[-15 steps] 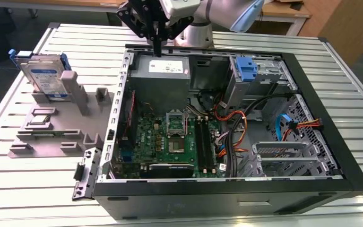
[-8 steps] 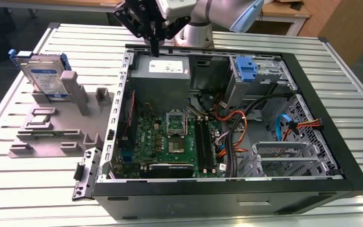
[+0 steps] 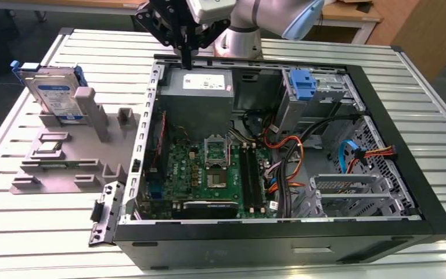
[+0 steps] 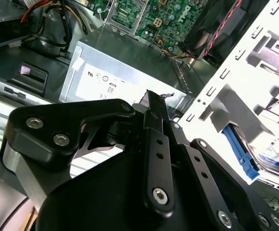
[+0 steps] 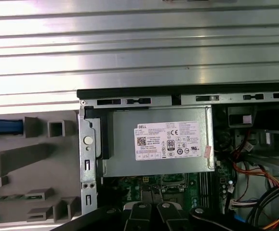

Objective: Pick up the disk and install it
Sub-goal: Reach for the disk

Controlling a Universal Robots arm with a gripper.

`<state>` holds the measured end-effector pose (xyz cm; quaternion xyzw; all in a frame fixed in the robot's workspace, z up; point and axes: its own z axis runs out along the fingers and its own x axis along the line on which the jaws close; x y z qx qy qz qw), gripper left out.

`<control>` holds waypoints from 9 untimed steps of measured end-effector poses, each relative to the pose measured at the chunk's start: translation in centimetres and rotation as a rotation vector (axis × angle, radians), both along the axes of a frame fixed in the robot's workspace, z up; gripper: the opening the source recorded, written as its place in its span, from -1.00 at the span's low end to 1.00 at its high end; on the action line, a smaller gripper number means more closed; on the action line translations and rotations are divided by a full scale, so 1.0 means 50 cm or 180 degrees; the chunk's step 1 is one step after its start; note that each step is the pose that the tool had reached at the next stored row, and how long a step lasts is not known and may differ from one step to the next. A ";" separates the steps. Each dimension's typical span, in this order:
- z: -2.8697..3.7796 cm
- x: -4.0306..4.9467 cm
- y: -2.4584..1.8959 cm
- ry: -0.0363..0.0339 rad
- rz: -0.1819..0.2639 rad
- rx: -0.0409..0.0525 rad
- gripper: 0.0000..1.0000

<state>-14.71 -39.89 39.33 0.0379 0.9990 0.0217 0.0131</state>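
Zero contact w/ the disk so far. The gripper hangs tip-down just above the power supply box, at the back corner of the open PC case. Its jaws are pressed together w/ nothing btwn them. The second wrist view agrees: the fingertips meet as one thin blade over the box's white sticker.

The disk stands on edge in a grey holder on the slatted table, outside the case. It is well apart from the jaws, off to their side beyond the case wall. In the first wrist view the disk shows as a blue edge past the holder, again far to one side of the jaws.

Step in hand, as I read it: approach for the pick-up, i.e. nothing grasped and install not begun. The blue bracket on the drive cage sits on the opposite side of the jaws from the disk, also apart from them.

The next move prob. calls for jaws spread wider than the disk's thickness and lined up w/ its flat faces. They'd need to clear the case wall en route. The grip should sit above the holder's uprights, so the disk lifts straight out w/o snagging.
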 end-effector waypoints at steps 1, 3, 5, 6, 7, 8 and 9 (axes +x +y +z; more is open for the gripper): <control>0.000 -0.001 0.0000 0.0000 0.0000 0.0000 -0.80; 0.000 -0.004 0.0000 0.0000 0.0000 0.0000 -0.80; 0.000 -0.007 0.0000 0.0000 0.0000 0.0000 -0.80; 0.000 -0.008 0.0000 0.0000 0.0000 0.0000 -0.80; 0.000 -0.009 0.0000 0.0000 0.0000 0.0000 -0.80; 0.000 -0.012 0.0000 0.0000 0.0000 0.0000 -0.80; 0.000 -0.018 0.0000 0.0000 0.0000 0.0000 -0.80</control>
